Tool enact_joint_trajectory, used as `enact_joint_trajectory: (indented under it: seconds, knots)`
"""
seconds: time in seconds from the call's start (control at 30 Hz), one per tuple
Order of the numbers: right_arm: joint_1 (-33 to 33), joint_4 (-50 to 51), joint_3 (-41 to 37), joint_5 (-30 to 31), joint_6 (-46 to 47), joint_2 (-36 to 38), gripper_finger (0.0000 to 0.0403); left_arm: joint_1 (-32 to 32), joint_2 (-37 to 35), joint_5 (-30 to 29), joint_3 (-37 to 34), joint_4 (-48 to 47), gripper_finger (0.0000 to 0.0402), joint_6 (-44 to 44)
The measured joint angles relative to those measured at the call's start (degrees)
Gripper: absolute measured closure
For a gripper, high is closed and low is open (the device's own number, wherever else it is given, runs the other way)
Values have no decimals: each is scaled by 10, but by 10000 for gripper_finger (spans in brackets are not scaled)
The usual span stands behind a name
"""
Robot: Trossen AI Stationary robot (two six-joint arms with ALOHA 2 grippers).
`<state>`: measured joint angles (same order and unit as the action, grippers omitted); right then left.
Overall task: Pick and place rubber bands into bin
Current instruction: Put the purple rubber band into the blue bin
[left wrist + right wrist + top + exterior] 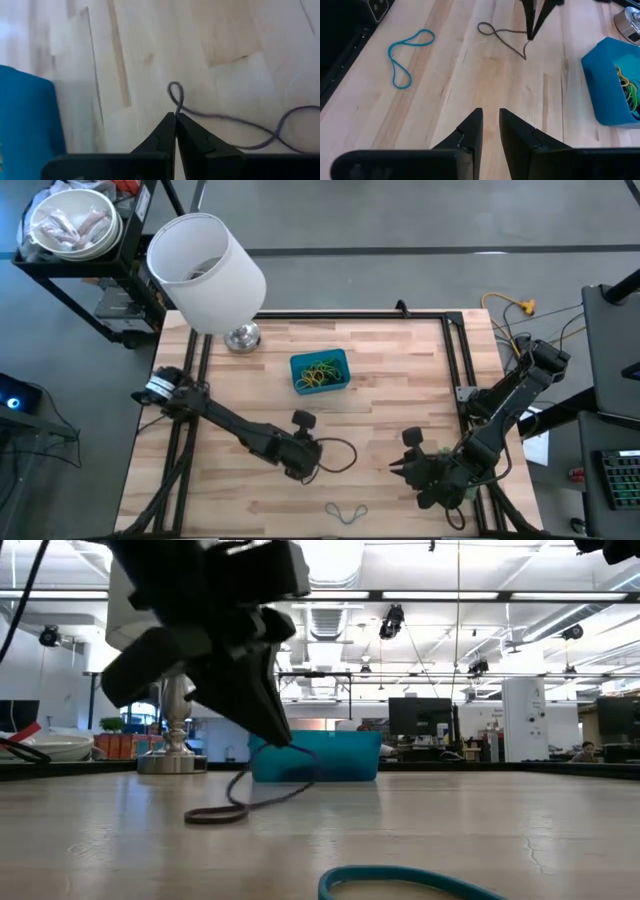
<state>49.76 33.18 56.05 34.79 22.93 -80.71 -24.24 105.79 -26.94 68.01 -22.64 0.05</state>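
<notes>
From the high view, the left gripper (318,467) is above the counter (390,380) below the bin (320,370), clamped on a dark rubber band (340,455).

Low view: the band trails on the wood, so lifting continues.

Right wrist view: the right gripper (490,125) waits, slightly parted, near a blue band (405,52).

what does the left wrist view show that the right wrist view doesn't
Only the left wrist view shows the left gripper close up, shut on the dark grey rubber band. Only the right wrist view shows the right gripper with a gap between its fingers, the blue rubber band and the bands inside the bin. Both show the dark band, the bin and the wooden table.
</notes>
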Motion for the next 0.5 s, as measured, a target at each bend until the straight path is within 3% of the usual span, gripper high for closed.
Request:
enact_joint_trajectory:
  seconds: [0.5]
  knots:
    - [0, -6, 0, 0, -4, 0, 347, -29, -28, -164, 15, 3, 401, 45]
